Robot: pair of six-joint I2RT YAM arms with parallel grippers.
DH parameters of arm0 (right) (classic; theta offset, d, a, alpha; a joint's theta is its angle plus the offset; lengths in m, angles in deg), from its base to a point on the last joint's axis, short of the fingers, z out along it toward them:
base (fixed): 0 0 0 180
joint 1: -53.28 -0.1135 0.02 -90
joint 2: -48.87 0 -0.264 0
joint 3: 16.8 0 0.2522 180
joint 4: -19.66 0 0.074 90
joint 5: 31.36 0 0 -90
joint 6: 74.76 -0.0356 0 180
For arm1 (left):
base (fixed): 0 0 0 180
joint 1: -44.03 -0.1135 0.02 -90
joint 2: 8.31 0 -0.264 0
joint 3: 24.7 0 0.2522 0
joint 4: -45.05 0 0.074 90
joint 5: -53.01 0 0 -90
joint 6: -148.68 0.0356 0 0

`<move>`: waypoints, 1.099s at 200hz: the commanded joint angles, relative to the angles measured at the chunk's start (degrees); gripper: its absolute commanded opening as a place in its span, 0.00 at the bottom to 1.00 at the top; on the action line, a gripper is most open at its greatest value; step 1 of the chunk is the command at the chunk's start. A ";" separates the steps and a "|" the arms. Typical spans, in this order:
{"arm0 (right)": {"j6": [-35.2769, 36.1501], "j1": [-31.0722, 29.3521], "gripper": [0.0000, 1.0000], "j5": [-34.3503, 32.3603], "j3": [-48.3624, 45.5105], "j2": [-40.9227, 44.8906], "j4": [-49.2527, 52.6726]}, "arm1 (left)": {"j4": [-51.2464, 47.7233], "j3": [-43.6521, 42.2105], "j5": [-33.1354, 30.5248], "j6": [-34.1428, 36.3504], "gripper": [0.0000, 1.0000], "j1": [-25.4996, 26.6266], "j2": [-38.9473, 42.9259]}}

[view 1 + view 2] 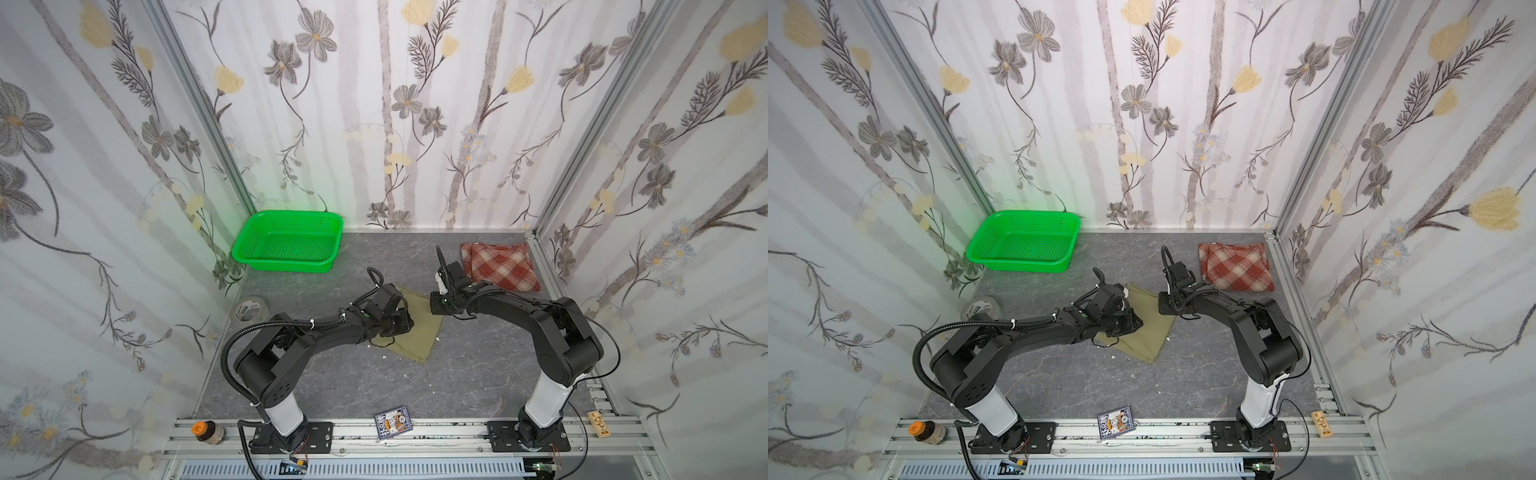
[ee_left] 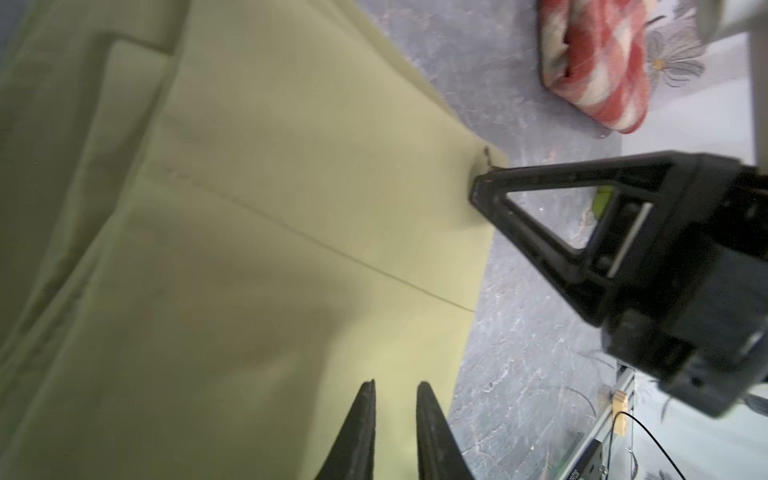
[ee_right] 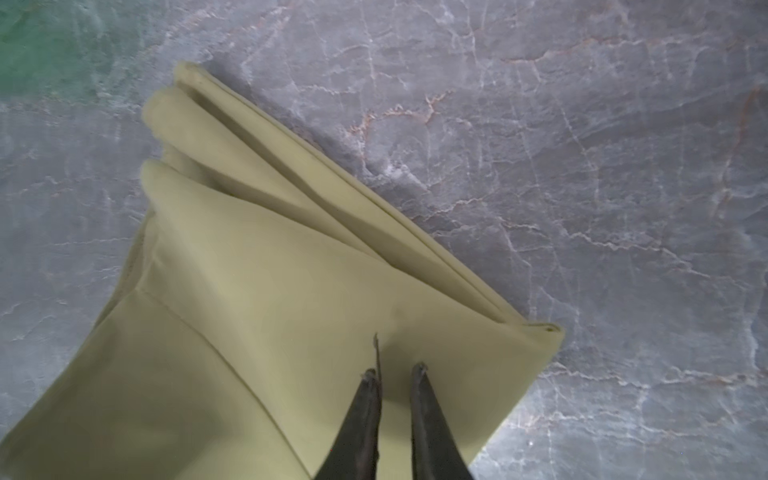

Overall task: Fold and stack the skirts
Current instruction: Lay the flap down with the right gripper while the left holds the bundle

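Khaki skirt [image 1: 417,332] is lying folded mid-frame, left gripper [image 2: 395,384] and right gripper [image 3: 395,368] poising over it, jaws barely apart, grip untellable; shallow pinching could be shedding lower layers.

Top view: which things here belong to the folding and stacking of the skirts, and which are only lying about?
Belong to the job:
- khaki skirt, in the middle
- plaid skirt, folded, far right

Only lying about:
- green basket
- tape roll
- card pack
- orange-capped bottle
- wooden block
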 commanded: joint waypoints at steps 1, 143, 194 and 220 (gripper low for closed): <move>1.06 0.49 0.17 -1.34 -0.64 -1.09 -1.67 | 0.35 -1.26 -0.66 -2.43 0.21 0.02 0.11; -11.25 2.67 0.12 1.07 -18.38 7.28 -8.11 | -10.63 6.64 -2.72 9.35 0.20 -4.22 -7.78; -17.87 -1.72 0.13 2.50 -24.37 15.89 -7.62 | -10.90 9.94 -4.50 11.91 0.18 -5.52 -10.55; -18.21 -2.90 0.16 1.86 -23.39 19.98 -5.36 | -10.90 10.42 -5.77 12.40 0.18 -5.57 -8.72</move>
